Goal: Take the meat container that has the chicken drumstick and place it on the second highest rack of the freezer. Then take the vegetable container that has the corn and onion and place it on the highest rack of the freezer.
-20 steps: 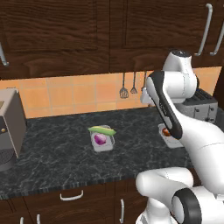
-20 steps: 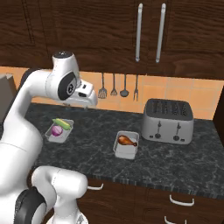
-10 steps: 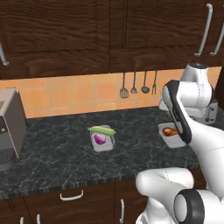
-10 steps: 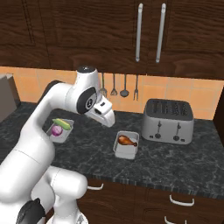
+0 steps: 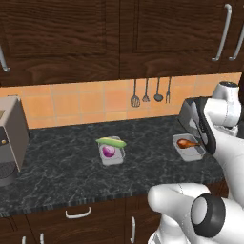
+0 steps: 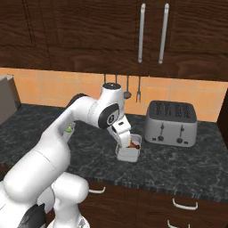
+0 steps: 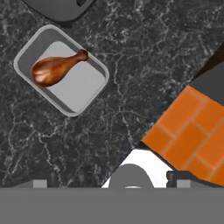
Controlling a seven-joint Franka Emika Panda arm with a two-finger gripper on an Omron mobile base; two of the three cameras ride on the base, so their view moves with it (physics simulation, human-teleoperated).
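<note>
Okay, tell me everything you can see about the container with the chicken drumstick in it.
The meat container is a shallow, light grey rectangular tray with rounded corners and a raised rim, plastic-looking. It sits flat on the dark speckled counter, close in front of the silver toaster. One glossy brown chicken drumstick lies inside along one side, leaving the rest of the floor bare. The open tool hangs above it, not touching.

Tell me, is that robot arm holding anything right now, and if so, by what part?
Nothing is held. The gripper hangs open above the counter, and the chicken drumstick lies untouched in its grey tray, apart from the jaws.
</note>
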